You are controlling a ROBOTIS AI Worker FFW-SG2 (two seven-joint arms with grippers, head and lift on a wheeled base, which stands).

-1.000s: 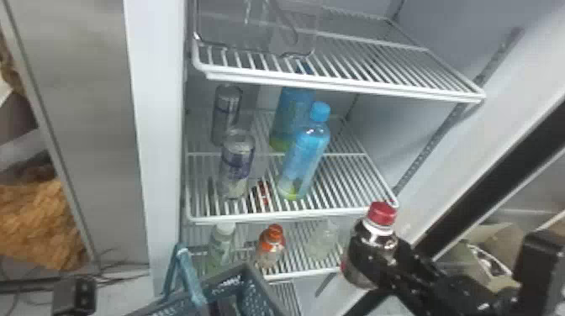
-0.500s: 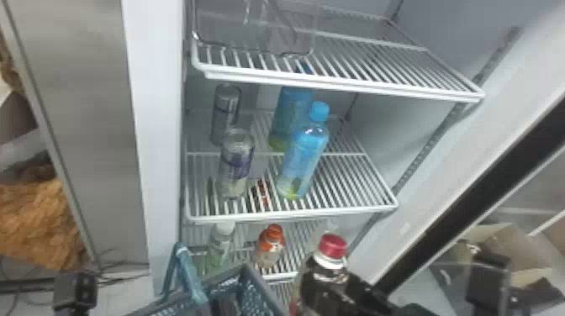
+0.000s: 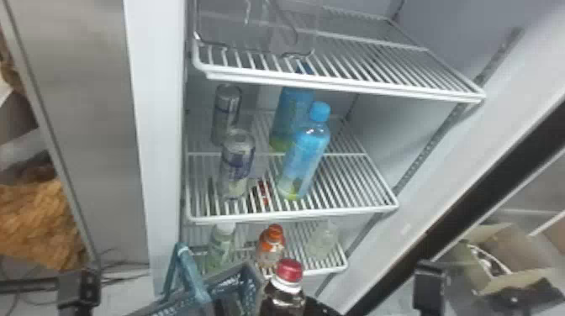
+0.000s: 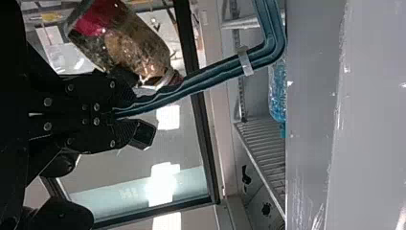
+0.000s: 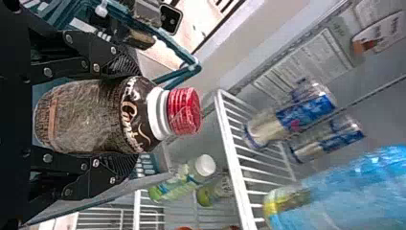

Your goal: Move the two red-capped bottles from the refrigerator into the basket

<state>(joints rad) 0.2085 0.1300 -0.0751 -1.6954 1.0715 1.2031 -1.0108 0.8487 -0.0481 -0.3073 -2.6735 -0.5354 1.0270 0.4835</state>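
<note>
At the bottom edge of the head view stands the red-capped bottle [image 3: 290, 273], beside my right gripper [image 3: 321, 307] and the basket [image 3: 256, 279]. In the right wrist view my right gripper [image 5: 129, 115] is shut on this dark-labelled bottle [image 5: 95, 115], its cap pointing away from the fingers. A black part of my left gripper [image 3: 80, 290] shows at lower left. In the left wrist view my left gripper [image 4: 117, 114] is shut on the blue basket handle [image 4: 215, 72]; a brown bottle [image 4: 129, 43] with a red area is behind it, whether the same one I cannot tell.
Cans [image 3: 237, 164] and blue bottles [image 3: 307, 147] stand on the middle shelf [image 3: 357, 210]. Lower down are an orange-capped bottle [image 3: 271, 246] and a white-capped bottle [image 3: 220, 243]. The fridge's open door frame [image 3: 462, 201] slants at the right.
My right gripper has carried the red-capped bottle leftward and down in the head view, from the shelf's right side to the basket's edge. The basket and left arm look unmoved.
</note>
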